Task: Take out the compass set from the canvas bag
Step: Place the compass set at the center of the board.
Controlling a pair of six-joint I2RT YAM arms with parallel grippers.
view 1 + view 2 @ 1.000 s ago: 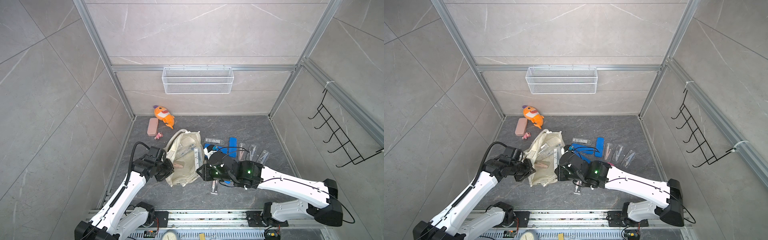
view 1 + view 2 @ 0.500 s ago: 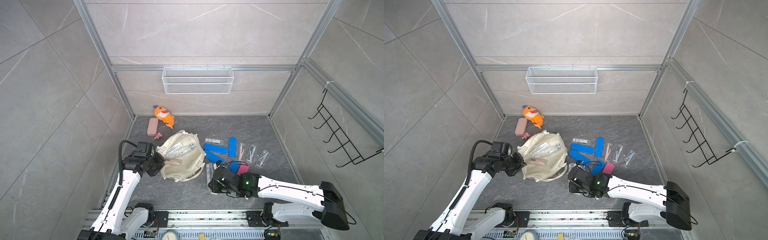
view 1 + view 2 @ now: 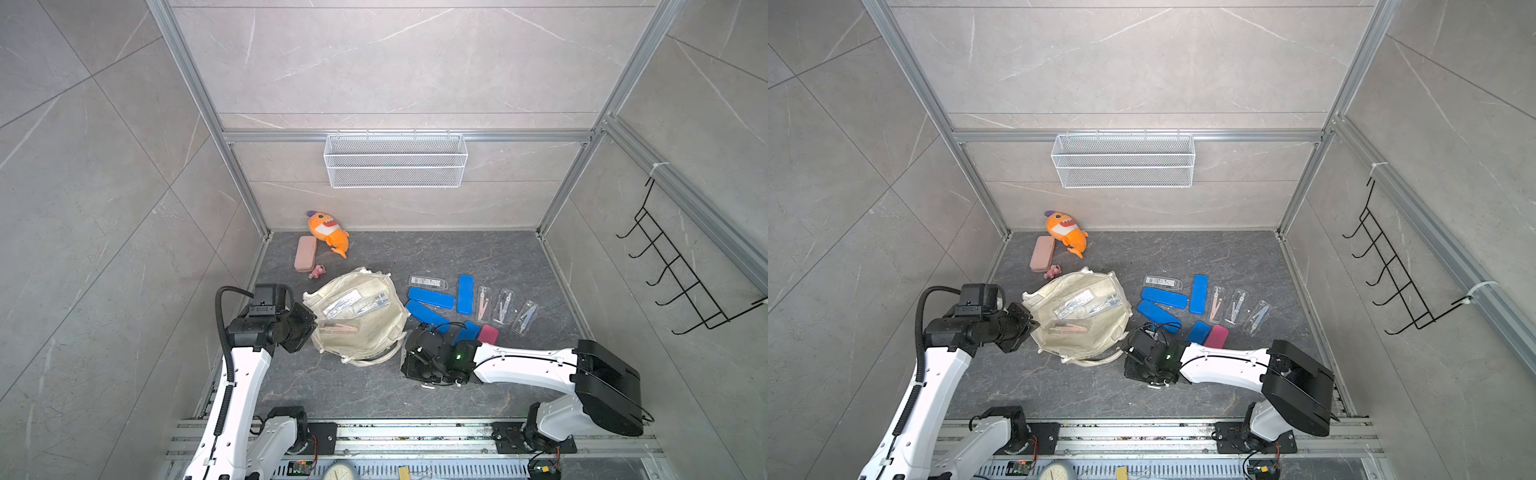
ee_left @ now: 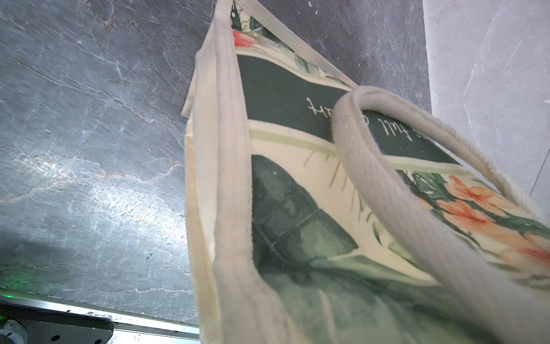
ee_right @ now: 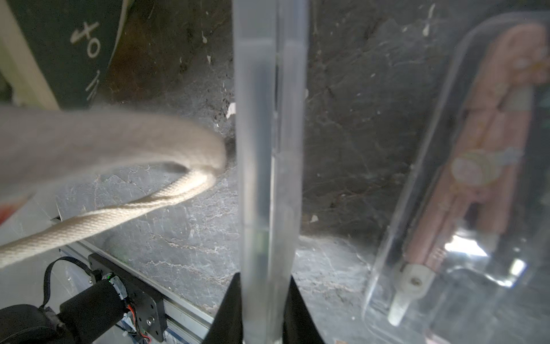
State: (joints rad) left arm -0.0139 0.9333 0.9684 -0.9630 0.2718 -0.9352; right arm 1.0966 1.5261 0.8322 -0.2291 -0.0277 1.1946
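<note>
Holding compass set (image 5: 268, 149) edge-on in clenched right end effector (image 5: 263, 278), left end effector (image 3: 309, 327) pinching canvas bag (image 3: 368, 338) hem

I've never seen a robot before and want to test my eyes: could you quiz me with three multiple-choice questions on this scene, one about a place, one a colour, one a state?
1. Where is the orange plush toy? A hanging on a wall; B on the floor beside the pink case; C held by an arm.
2. What colour is the wire basket? A black; B blue; C white.
3. The right fingers are: A wide open; B shut on a clear plastic case; C shut on the toy.
Answers: B, both top views show it lying there; C, its mesh is white; B, the right wrist view shows the case clamped edge-on.
</note>
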